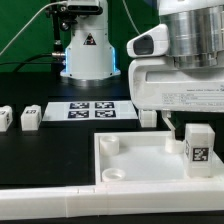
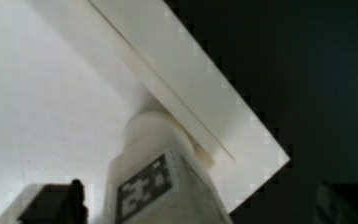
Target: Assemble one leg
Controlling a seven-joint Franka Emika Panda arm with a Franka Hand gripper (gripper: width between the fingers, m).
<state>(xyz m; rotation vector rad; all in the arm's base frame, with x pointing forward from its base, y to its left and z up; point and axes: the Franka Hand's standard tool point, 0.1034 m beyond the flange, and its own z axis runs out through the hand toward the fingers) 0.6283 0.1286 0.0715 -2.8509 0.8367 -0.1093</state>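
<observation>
White plastic legs (image 1: 29, 117) wait spare at the exterior view's left on the black surface (image 1: 45, 150), beside the marker board (image 1: 92, 110); the white panel (image 1: 140, 160) braces against a rail (image 1: 50, 205). At lower right, the tagged leg (image 1: 197, 148) stands upright on the panel, the gripper (image 1: 185, 122) spread wide above it, holding nothing.

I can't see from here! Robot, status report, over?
Tool open, above the leg. Leg upright on panel, free. Spare legs off to the side; nothing blocking.
</observation>
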